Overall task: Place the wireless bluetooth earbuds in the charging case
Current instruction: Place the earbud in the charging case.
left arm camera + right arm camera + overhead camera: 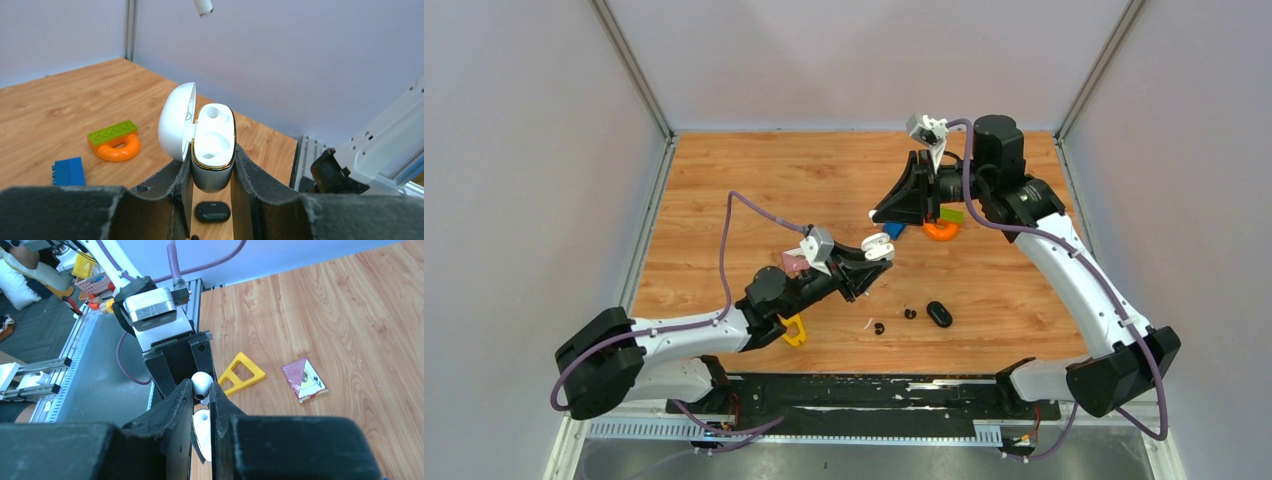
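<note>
Left pincer (211,161) clamped on the body of the white charging case (214,145), holding it upright off the table (724,200), the lid (175,120) swung open to one side and both sockets bare. Above and just beyond it, the right pincer (201,390) is closed on a white earbud (202,382), the bud's rounded head showing between the fingertips and its stem end hanging over the open case, clear of it. No bud is seated so far. On the wood below the left pincer, towards the arm bases, lie what looks like a second white earbud (868,323), two black earbuds (880,328) and, just right of them, a black case (939,314) that appears shut. On this evidence the job has barely begun. The held bud has to go down into a socket and its mate has to be fetched, while the black pair seem to need their own case opened
</note>
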You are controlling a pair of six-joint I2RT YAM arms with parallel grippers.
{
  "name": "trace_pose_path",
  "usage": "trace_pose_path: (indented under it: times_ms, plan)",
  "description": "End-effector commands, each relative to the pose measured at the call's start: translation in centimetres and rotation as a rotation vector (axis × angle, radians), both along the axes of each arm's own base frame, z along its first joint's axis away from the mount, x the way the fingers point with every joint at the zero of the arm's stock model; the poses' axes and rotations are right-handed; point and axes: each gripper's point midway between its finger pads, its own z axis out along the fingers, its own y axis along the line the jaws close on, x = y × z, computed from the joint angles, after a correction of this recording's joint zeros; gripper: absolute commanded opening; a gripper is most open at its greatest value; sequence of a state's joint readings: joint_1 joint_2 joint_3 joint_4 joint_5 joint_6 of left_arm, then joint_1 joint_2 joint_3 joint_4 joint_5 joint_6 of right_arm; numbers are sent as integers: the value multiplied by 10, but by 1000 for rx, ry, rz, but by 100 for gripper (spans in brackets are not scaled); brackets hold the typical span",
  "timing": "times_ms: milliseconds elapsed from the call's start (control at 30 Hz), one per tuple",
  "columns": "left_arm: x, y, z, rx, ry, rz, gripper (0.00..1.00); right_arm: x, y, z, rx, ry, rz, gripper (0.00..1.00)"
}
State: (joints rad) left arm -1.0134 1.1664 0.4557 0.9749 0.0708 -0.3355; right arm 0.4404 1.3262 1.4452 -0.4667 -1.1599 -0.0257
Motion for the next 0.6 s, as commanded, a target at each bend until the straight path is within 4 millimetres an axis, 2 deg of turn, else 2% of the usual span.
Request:
trace_pose_path:
  times_ms: [0, 267, 567]
  plan:
    - [3, -4, 50, -156, -51, 3, 0, -6, 9, 24, 80, -46, 69, 14]
    - [11, 0, 67, -187, -53, 50, 0, -12, 8, 11, 65, -42, 58, 14]
    - [10, 0, 73, -205, -56, 46, 0, -12, 12, -1, 48, -32, 48, 14]
